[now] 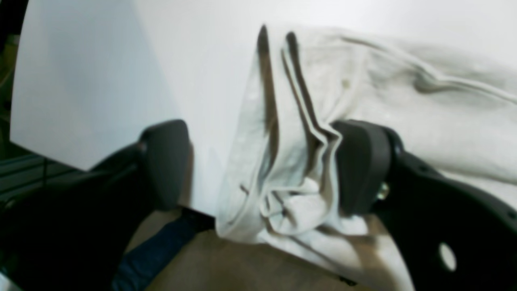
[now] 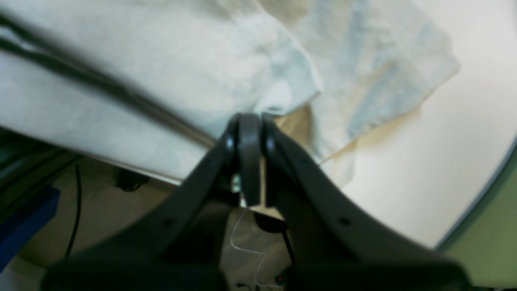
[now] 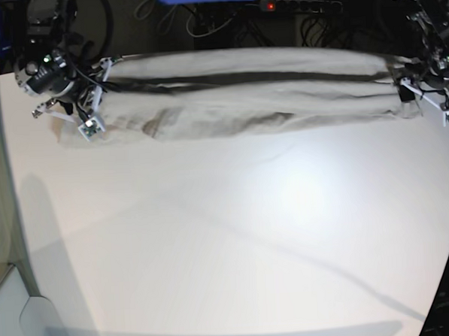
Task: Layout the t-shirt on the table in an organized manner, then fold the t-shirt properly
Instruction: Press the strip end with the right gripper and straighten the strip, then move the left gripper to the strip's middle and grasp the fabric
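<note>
Left pincer [image 1: 258, 165] gapes wide round a bunched shirt [image 3: 243, 92] end at the desk [image 3: 228, 243] far edge; right pincer [image 2: 250, 121] is clamped shut on the other end.
Before you shut the left, gather every hanging layer between its pads, else the cloth will slip. Both arms reach low over the far corners, with the shirt stretched rope-like along the far edge.

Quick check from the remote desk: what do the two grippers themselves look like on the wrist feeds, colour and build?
Both are matte black. The left gripper has two broad, rounded dark-grey pads on black curved fingers; one finger has a round hole and a brass-coloured screw beside its pad. The right gripper has slim black curved fingers with small dimples. In the base view, white brackets sit at both wrists.
</note>
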Action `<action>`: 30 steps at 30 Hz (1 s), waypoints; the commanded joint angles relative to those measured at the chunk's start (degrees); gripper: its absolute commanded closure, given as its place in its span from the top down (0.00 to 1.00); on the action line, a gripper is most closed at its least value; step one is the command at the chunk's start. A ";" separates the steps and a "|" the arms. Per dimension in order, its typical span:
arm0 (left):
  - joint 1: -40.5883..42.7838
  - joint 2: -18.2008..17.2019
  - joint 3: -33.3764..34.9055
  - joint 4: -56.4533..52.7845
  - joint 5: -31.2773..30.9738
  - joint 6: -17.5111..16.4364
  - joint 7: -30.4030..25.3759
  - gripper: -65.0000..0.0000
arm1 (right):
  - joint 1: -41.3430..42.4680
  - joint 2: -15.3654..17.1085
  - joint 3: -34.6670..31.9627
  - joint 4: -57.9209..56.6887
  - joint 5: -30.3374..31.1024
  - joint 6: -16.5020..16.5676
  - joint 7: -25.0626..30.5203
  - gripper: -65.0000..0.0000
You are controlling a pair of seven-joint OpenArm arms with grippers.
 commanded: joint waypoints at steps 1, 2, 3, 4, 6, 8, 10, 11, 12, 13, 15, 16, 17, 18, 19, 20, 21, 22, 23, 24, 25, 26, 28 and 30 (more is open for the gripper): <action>0.05 -0.54 -0.10 0.07 0.20 -0.04 -0.46 0.82 | 0.18 0.47 0.09 0.75 0.24 0.17 0.24 0.00; 0.05 -0.54 -0.10 -0.55 0.20 -0.04 -0.54 0.82 | 0.18 0.47 0.09 0.75 0.24 0.17 0.24 0.00; -0.04 -0.54 -0.10 -1.34 0.20 -0.04 -0.90 0.81 | 0.18 0.47 0.09 0.75 0.24 0.17 0.24 0.00; -0.04 -0.54 -0.10 -2.22 0.20 -0.04 -1.16 0.81 | 0.18 0.47 0.09 0.75 0.24 0.17 0.15 0.00; -0.21 -0.54 -0.10 -4.06 0.20 -0.31 -2.13 0.77 | 0.18 0.47 0.09 0.75 0.15 0.17 0.15 0.00; -0.30 -0.54 -0.19 -6.09 0.20 -2.77 -3.18 0.62 | 0.18 0.47 0.09 0.75 0.15 0.17 0.07 0.00; -0.39 -0.63 -0.28 -7.58 0.20 -5.67 -3.62 0.39 | 0.18 0.47 0.09 0.75 0.06 0.17 0.07 0.00; -0.48 -0.72 -0.45 -8.02 0.20 -6.37 -3.62 0.27 | 0.18 0.47 0.09 0.75 0.06 0.17 0.15 0.00; -1.09 -0.72 -0.45 -8.20 0.20 -6.81 -3.62 0.16 | 0.18 0.47 0.09 0.75 0.06 0.17 0.15 0.00; -1.62 -0.72 -0.54 -8.37 0.20 -6.81 -3.27 0.07 | 0.18 0.47 0.09 0.75 0.06 0.17 0.15 0.00; -1.97 -0.89 -0.54 -8.90 0.20 -6.81 -3.09 0.00 | 0.26 0.47 0.09 0.75 0.06 0.17 0.15 0.00; -1.97 -0.89 -0.54 -8.90 0.20 -6.81 -3.09 0.02 | 0.35 0.47 0.09 0.75 0.06 0.17 0.15 0.00; -1.97 -0.89 -0.63 -8.90 0.20 -6.72 -3.27 0.03 | 0.35 0.47 0.09 0.75 0.06 0.17 0.15 0.00; -1.97 -0.89 -0.63 -8.90 0.20 -6.72 -3.27 0.03 | 0.35 0.47 0.09 0.75 0.06 0.17 0.24 0.00; -1.97 -0.89 -0.63 -8.55 0.20 -6.72 -3.09 0.02 | 0.44 0.47 0.09 0.75 0.06 0.17 0.24 0.00; -1.97 -0.63 -0.63 -8.28 0.20 -6.72 -3.09 0.00 | 0.44 0.47 0.09 0.75 0.06 0.17 0.24 0.00; -1.97 -0.63 -0.63 -7.93 0.20 -6.72 -3.09 0.00 | 0.53 0.47 0.09 0.75 0.06 0.17 0.24 0.00; -1.89 -0.54 -0.63 -7.05 0.20 -6.81 -3.09 0.00 | 0.53 0.47 0.09 0.75 0.06 0.17 0.24 0.00; -1.62 -0.45 -0.63 -5.38 0.20 -6.81 -3.01 0.00 | 0.61 0.47 0.09 0.75 0.06 0.17 0.24 0.00; -1.45 -0.37 -0.63 -3.62 0.20 -6.81 -3.01 0.00 | 0.61 0.47 0.09 0.75 0.06 0.17 0.24 0.00; -1.36 -0.01 -0.63 -1.69 0.20 -6.81 -2.92 0.00 | 0.70 0.47 0.09 0.75 0.06 0.17 0.24 0.00; -1.36 0.78 -0.63 0.51 0.20 -6.81 -2.92 0.00 | 0.70 0.47 0.09 0.75 0.06 0.17 0.24 0.00; -1.36 2.10 -0.89 5.52 0.73 -6.72 -2.65 0.00 | 0.79 0.47 0.09 0.66 0.06 0.17 0.24 0.00; -1.53 3.06 -1.68 10.09 0.82 -6.72 0.51 0.00 | 0.79 0.47 0.09 0.66 0.06 0.17 0.24 0.00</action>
